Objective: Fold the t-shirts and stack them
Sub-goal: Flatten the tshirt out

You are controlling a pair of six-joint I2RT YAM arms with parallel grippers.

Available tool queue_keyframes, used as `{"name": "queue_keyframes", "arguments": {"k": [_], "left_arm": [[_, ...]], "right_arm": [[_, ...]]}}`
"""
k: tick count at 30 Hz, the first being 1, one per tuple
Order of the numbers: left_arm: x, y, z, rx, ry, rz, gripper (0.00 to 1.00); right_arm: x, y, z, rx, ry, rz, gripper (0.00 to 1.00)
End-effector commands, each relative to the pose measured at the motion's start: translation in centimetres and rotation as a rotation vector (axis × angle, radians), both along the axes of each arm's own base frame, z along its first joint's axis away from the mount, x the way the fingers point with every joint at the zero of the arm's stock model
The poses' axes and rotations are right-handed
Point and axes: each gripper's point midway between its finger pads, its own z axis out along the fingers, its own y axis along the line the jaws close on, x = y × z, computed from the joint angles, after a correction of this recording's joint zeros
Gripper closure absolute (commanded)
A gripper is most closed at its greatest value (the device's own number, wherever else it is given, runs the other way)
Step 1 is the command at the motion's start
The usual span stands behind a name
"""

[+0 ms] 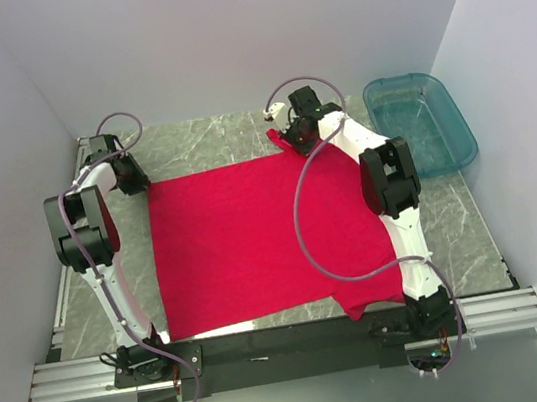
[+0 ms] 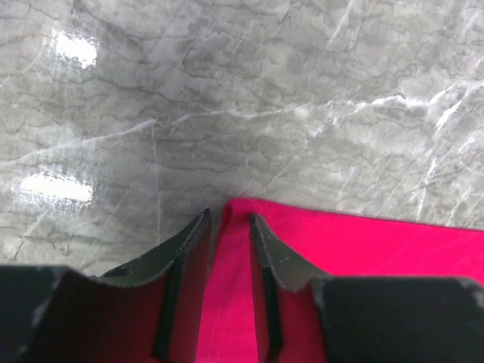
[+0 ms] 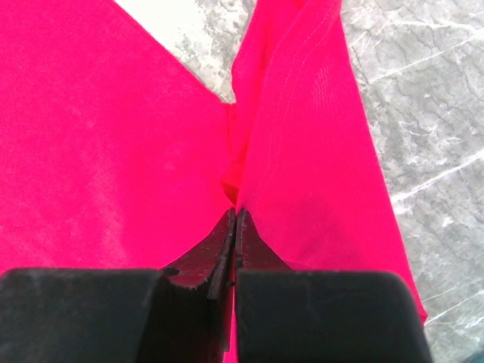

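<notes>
One red t-shirt (image 1: 245, 245) lies spread on the marble table (image 1: 199, 141); it looks like light, limp cloth, best taken at the corners. The right gripper (image 3: 234, 215) is pinched tight on a far fold. The left gripper (image 2: 229, 219) straddles the far-left corner, jaws narrowly apart.

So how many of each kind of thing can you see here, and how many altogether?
Plain bright red cotton t-shirt: 1
Teal see-through plastic tub: 1
Black-and-white robot arms: 2, the left arm and the right arm
Total: 4
</notes>
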Motion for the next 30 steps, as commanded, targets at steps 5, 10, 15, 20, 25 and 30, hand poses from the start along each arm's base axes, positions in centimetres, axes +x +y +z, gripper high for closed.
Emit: {"name": "queue_keyframes", "arguments": {"k": [5,10,15,20,25,30], "left_arm": [[-1.2,-0.9,-3.1,0.069,0.108,-0.021,0.76],[-1.8,-0.2,-3.6,0.117,0.138,0.003,0.82],[-2.1,-0.5,-3.9,0.138,0.15,-0.007,0.9],[-0.8,-1.0,-1.3,0.143,0.065,-0.007,0.99],[1.3,-0.9,6.0,0.137,-0.114,0.033,1.0],[2.8,-0.8,11.5,0.124,-0.239,0.068,1.0]], "right_arm": [[0.9,0.1,4.8,0.051,-0.084,-0.012,1.0],[1.0,-0.1,4.8,0.057,-0.083,-0.017,1.0],[1.2,-0.1,5.3,0.072,-0.088,-0.023,1.0],[1.2,-0.2,6.5,0.097,-0.095,-0.026,1.0],[2.9,-1.7,10.2,0.15,-0.157,-0.083,1.0],[4.7,-3.6,15.1,0.178,-0.288,-0.156,1.0]]}}
